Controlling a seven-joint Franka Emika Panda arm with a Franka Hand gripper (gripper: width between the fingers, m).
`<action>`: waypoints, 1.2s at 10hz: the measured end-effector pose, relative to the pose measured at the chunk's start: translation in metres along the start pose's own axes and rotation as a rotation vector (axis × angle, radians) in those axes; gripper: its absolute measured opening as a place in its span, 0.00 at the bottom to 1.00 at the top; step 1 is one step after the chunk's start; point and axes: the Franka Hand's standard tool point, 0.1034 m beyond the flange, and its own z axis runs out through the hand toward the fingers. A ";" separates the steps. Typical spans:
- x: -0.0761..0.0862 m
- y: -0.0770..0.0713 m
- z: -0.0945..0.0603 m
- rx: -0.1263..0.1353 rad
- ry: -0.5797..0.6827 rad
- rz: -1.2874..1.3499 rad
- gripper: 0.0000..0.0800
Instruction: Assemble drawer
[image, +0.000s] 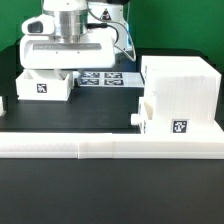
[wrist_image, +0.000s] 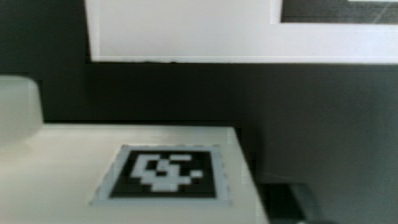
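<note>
A small white drawer tray (image: 45, 84) with a square tag lies on the black table at the exterior view's left. My gripper (image: 62, 68) hangs right over it; one finger is inside the tray, the other outside its right wall. The wrist view shows the tray's tagged face (wrist_image: 169, 172) very close, filling the near part of the picture. The large white housing (image: 182, 88) stands at the exterior view's right, with a second tray's knob (image: 134, 117) sticking out of its lower left side. I cannot tell whether the jaws touch the tray.
The marker board (image: 100, 78) lies flat behind the tray, between it and the housing; it shows in the wrist view (wrist_image: 196, 28) too. A long low white L-shaped border rail (image: 100, 148) runs along the front, with the housing against it.
</note>
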 end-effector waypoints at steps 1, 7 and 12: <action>0.000 0.000 0.000 0.000 0.000 -0.001 0.06; 0.000 0.000 0.000 0.000 0.000 -0.002 0.05; 0.063 -0.040 -0.031 0.043 -0.026 -0.106 0.05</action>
